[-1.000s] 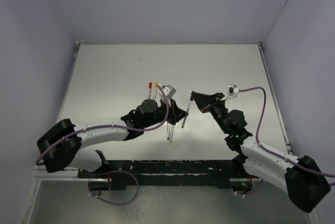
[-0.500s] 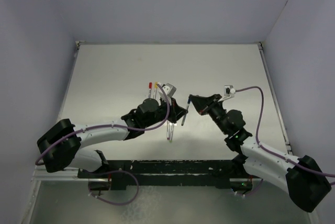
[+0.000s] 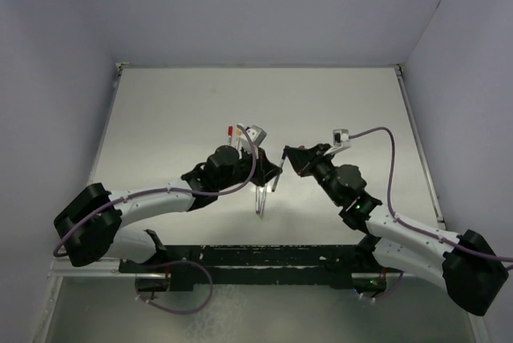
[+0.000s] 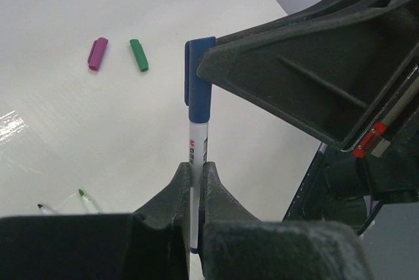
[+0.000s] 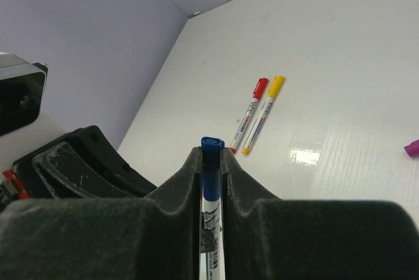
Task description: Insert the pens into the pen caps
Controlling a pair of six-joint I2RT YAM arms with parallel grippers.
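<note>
From the right wrist, the right pincer (image 5: 211, 159) is pressed together on the blue cap (image 5: 211, 175), which sits in the groove between its fingers. The white printed barrel of the blue pen (image 5: 210, 234) runs back from the cap along the same groove. Beyond the blue pen and slightly to its right, a red pen (image 5: 248, 117) and a yellow pen (image 5: 261, 116) lie capped on the worktop (image 5: 327, 44), side by side and almost touching. A purple cap (image 5: 412, 148) shows at the frame edge, well to the right of the blue pen. From the left wrist, the left pincer (image 4: 194, 176) is pinching the blue pen's barrel low down. The blue cap is seated on the barrel's far end, and a finger of the right pincer lies against the cap's right side. Left of the blue pen and well apart from it, the purple cap and a green cap (image 4: 138, 55) lie near each other on the worktop. Nearer the camera and also left of the blue pen, the tips of two bare pens (image 4: 82, 195) reach into view. From the top, both pincers meet over the middle of the worktop with the blue pen slanting between them. The bare pens lie just on the arm-base side of the blue pen. The red and yellow pens show only their cap ends past the left arm, left of the blue pen.
</note>
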